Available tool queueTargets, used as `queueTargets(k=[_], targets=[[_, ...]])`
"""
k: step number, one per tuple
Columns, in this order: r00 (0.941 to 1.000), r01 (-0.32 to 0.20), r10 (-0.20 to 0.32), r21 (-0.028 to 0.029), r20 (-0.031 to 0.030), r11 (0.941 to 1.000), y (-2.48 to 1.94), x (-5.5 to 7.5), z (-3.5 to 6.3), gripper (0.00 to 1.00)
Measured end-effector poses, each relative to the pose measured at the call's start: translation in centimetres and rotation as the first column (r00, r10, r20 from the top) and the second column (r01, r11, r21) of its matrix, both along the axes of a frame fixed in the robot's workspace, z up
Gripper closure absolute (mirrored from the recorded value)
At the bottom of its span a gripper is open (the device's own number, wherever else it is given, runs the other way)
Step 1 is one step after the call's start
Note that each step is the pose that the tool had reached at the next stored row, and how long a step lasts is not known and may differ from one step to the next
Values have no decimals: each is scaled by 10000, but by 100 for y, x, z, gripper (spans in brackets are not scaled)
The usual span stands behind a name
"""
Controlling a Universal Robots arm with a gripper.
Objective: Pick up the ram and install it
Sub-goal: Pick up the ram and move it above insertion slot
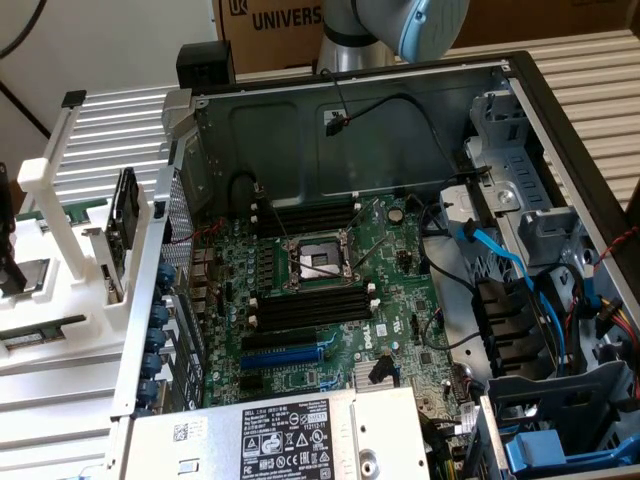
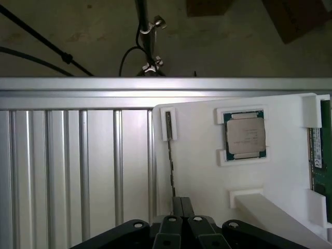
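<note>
Starting at the exterior view's left, we see the white tray resting on the ribbed metal counter. The ram stands on its long edge in a clip on the tray, not yet in any slot. Just beside the tray, to the exterior view's right of it, lies the open case with its board facing up. On the board, long black slots run on both sides of the socket. Farther from the tray, behind the case, the arm crosses.

From the wrist we look down on the tray and the counter. The ram shows edge-on as a thin dark line, one end in a clip of the tray. The tool hangs in line with the ram's other end, its fingers pressed together with no gap that we can see. Whether they touch the ram we cannot tell. Beside the ram on the tray, apart from it, the chip sits in a white frame. Past the chip, at the tray's edge, a second stick lies flat, green with a white label.
</note>
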State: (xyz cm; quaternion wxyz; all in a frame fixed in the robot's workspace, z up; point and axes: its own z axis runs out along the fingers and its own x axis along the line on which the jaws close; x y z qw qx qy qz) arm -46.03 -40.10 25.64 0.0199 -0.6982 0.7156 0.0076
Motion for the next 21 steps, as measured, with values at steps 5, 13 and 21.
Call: queueTargets(k=[5, 13, 21], targets=[[10000, 1, -1, 0, 0, 10000, 0, 0, 0, 90], [10000, 0, 0, 0, 0, 10000, 0, 0, 0, 76], [9999, 0, 0, 2, -116, 10000, -3, 22, -19, 76]])
